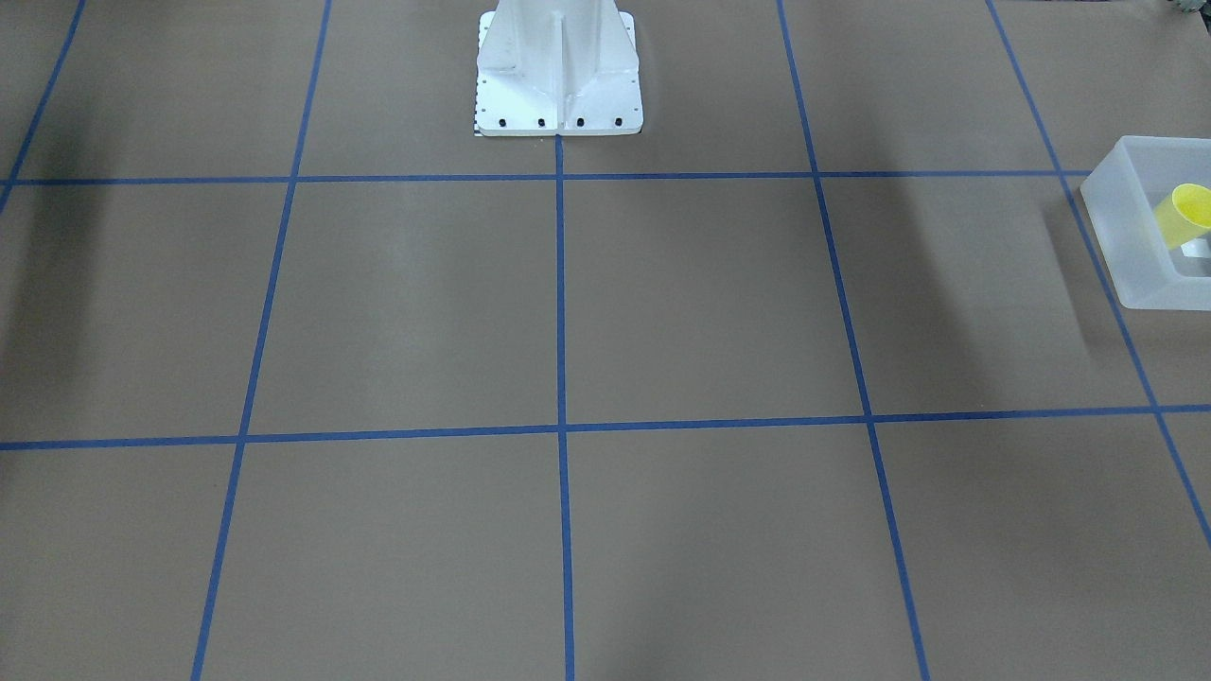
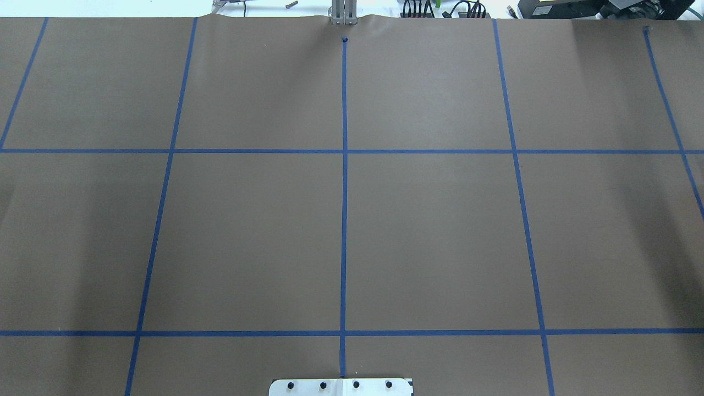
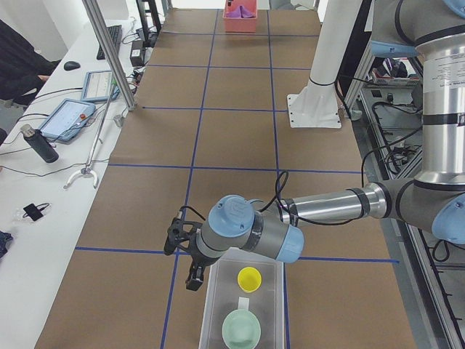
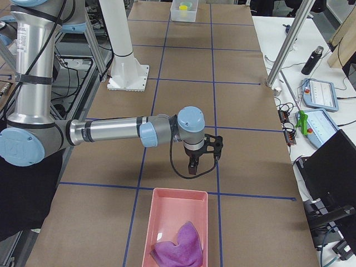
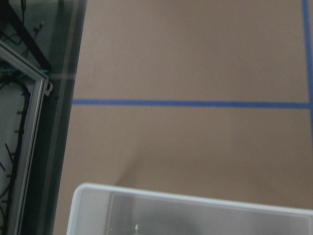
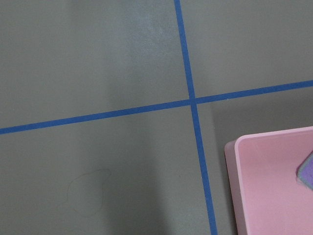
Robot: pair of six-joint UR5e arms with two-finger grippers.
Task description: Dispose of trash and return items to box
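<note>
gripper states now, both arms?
Left gripper: open.
Right gripper: open.

Yellow cup [image 3: 249, 278], mint-green bowl [image 3: 241, 329], both inside frosted bin [image 3: 211, 302]

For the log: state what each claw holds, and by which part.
Neither the left claw nor the right claw holds anything: cup and bowl sit in the box, cloth in the pink tray.

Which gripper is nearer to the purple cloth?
Right. The right gripper hangs just past the pink bin holding the purple cloth; the left gripper is far off, beside the translucent box.
</note>
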